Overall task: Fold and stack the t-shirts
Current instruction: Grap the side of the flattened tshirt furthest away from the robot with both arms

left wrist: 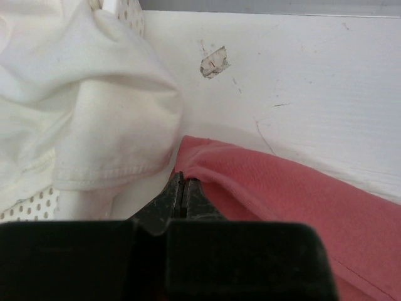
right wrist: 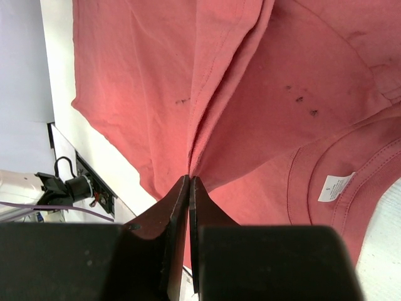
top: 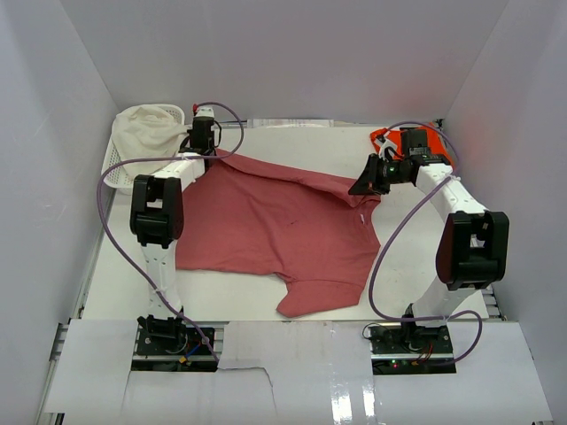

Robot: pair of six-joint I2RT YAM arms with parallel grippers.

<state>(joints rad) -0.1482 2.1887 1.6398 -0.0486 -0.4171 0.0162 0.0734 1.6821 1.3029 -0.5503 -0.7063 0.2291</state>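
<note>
The large dusty rose-red t-shirt (top: 275, 226) lies spread across the middle of the table. My left gripper (top: 213, 152) is shut on its far left corner (left wrist: 207, 164), next to the basket. My right gripper (top: 361, 184) is shut on a pinched fold of the same shirt (right wrist: 207, 113) at its far right side, lifting the cloth. The neck label (right wrist: 335, 186) shows in the right wrist view. The bright orange-red t-shirt (top: 432, 139) lies bunched at the far right corner, mostly hidden behind my right arm.
A white lattice basket (top: 113, 168) holding cream-white cloth (top: 146, 128) stands at the far left; the cloth (left wrist: 81, 94) hangs beside my left fingers. White walls enclose the table on three sides. A chip (left wrist: 214, 64) marks the table surface.
</note>
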